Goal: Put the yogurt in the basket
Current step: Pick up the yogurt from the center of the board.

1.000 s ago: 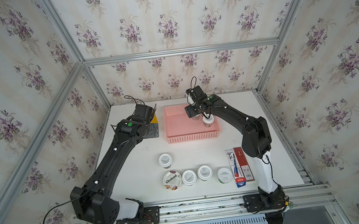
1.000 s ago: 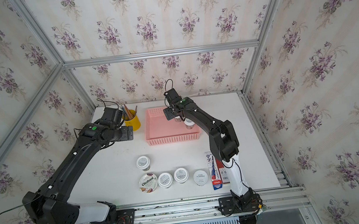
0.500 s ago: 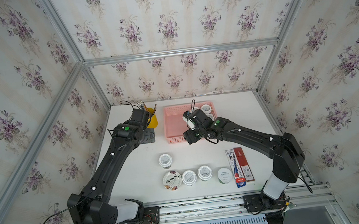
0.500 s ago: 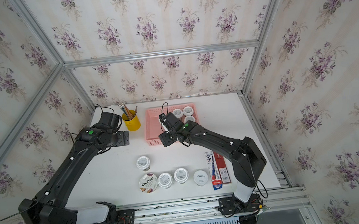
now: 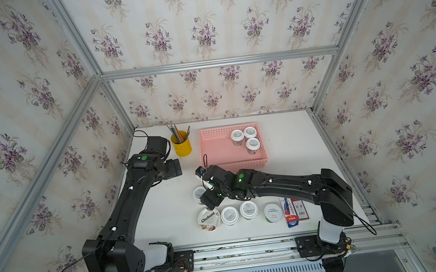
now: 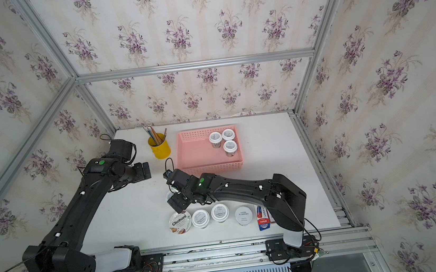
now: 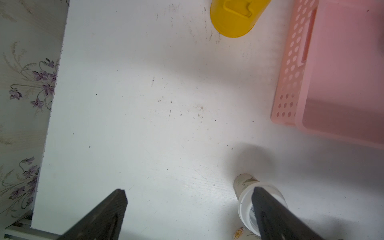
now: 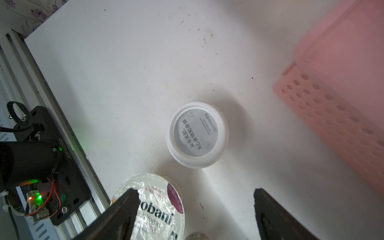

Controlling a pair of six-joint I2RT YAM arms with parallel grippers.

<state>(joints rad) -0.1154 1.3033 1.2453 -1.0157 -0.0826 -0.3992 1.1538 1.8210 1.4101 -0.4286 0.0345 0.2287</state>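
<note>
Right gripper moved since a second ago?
Yes. The right gripper left the pink basket and came toward the table's front edge, now open by the lone white-lidded cup.

Cream wallpaper (image 5: 199, 20) with purple flower sprigs on every wall, silver aluminium frame bars (image 5: 217, 62) along the corners, scuffed white counter (image 5: 295, 147) closed in on three sides, slotted metal rail (image 5: 251, 249) at its near edge, soft even light.

The white table (image 5: 165, 222) carries a yellow pencil cup (image 5: 181, 143) beside a pink basket (image 5: 214, 153) at the back and one white-lidded yogurt cup (image 5: 198, 194) mid-table. A front row holds a Chobani cup (image 5: 209, 219), two white-lidded cups (image 5: 229, 215), a pale-green-lidded cup (image 5: 272, 212) and red and blue packets (image 5: 293, 211).
</note>
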